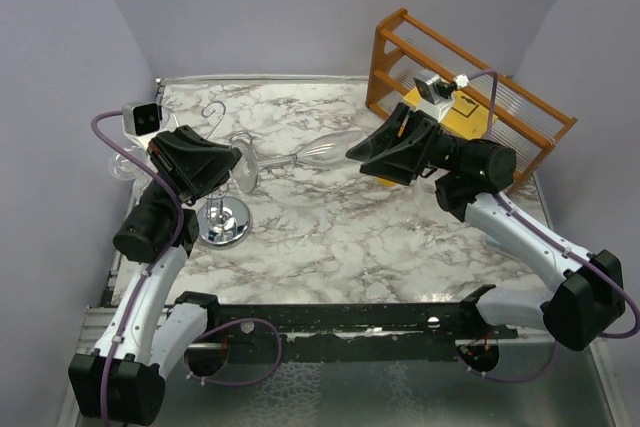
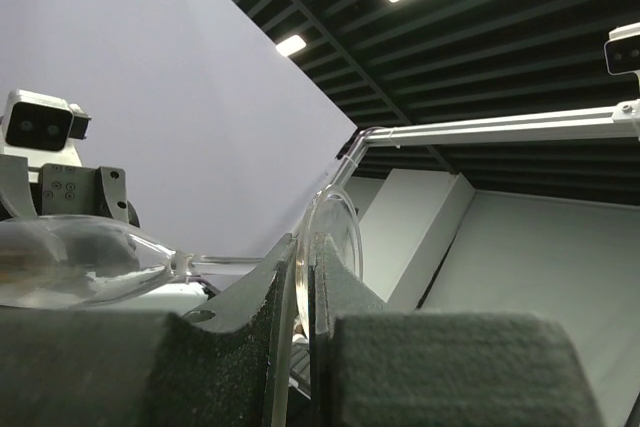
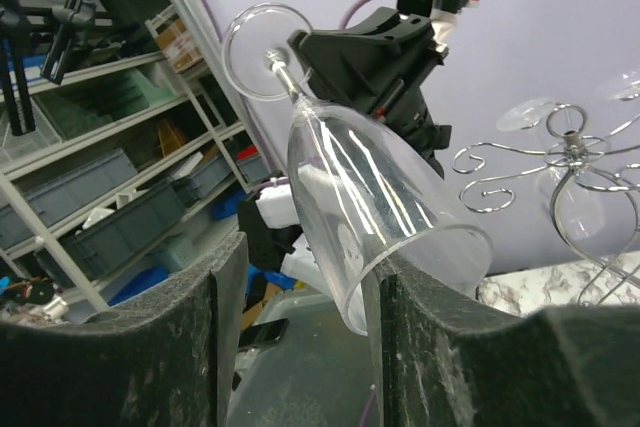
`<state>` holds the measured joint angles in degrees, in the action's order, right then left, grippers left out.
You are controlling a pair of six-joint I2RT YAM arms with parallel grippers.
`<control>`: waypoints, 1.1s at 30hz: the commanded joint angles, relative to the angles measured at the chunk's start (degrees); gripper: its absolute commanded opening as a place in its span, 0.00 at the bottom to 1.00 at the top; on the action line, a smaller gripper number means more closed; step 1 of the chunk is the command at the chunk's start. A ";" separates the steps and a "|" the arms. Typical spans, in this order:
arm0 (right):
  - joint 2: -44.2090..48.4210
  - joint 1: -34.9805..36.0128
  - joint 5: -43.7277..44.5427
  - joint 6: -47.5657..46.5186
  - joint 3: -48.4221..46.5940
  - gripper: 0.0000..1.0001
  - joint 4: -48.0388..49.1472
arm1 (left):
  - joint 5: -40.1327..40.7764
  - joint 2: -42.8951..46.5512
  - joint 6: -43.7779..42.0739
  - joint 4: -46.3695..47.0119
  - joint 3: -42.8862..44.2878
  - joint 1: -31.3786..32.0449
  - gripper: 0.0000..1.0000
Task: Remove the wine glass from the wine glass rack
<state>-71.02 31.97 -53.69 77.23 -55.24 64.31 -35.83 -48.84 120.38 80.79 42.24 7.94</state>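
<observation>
Left gripper (image 2: 303,272) fingers fill my nearest view, clenched on the round foot of the wine glass (image 1: 318,153), which lies level above the marble table (image 1: 350,237), foot toward 9 o'clock and bowl mouth toward 3. My right gripper (image 3: 310,262) has a finger on either side of the bowl's rim, but I cannot tell whether it grips. At 9 o'clock the wine glass rack (image 1: 222,223) stands just beside that foot, with another glass (image 3: 588,209) hanging from its arms.
</observation>
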 commanded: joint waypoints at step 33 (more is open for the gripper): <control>29.27 1.78 26.13 -39.65 1.14 0.01 -51.76 | 0.01 11.68 -20.33 -36.21 0.65 0.14 0.86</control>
<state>-44.84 33.61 -40.12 52.73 -50.48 39.18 -34.04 -39.88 112.14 60.29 39.22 8.27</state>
